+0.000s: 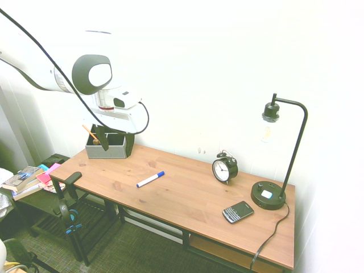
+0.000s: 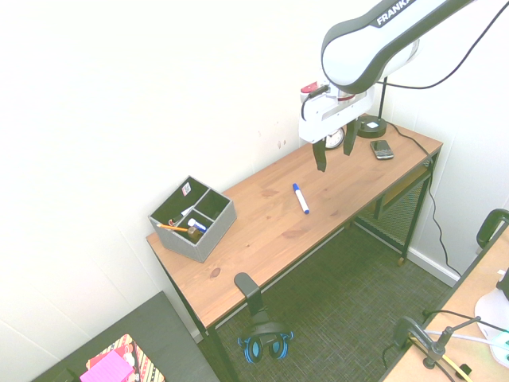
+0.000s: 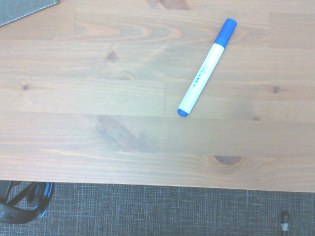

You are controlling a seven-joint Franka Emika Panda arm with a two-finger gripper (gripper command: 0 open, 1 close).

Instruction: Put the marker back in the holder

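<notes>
I have the gripper [image 2: 335,153] hanging high with its fingers apart and empty, because the marker [image 2: 301,198] lies flat on the desk [image 2: 262,239], well apart from the holder [image 2: 193,219].

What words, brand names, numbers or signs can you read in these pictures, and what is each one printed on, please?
"FRANK", cut off by the picture's edge: on the arm.
Marker: a line of small blue print along the barrel, too blurred to read.
Alarm clock: numerals on the dial, too small to read.
Phone: keys too small to read.
Holder: a small label on the inner wall, unreadable.
</notes>
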